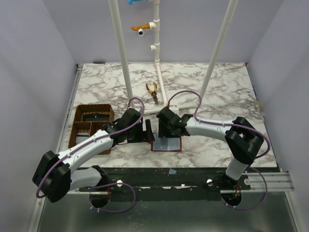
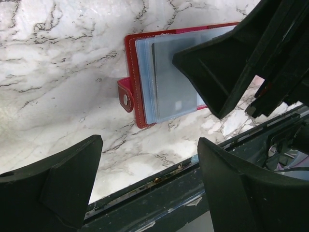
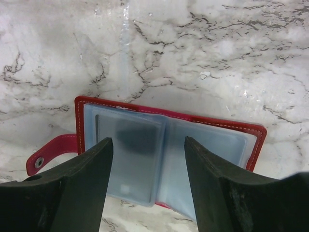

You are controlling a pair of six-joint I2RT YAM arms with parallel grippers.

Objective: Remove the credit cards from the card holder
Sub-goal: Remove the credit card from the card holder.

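Now the card holder (image 1: pixel 166 144) lies spread open at the middle of the bench's (image 1: pixel 217 96) near edge. The right end effector (image 3: pixel 147 145) hangs open above it, and the left end effector (image 2: pixel 149 145) is open beside it. Best to pin the cover, then pinch one card (image 3: pixel 129 137) by its edge.

- left gripper (image 2: pixel 149 150): jaws spread wide, nothing between them
- right gripper (image 3: pixel 148 145): jaws parted, pointing down, just ahead and right of the left gripper
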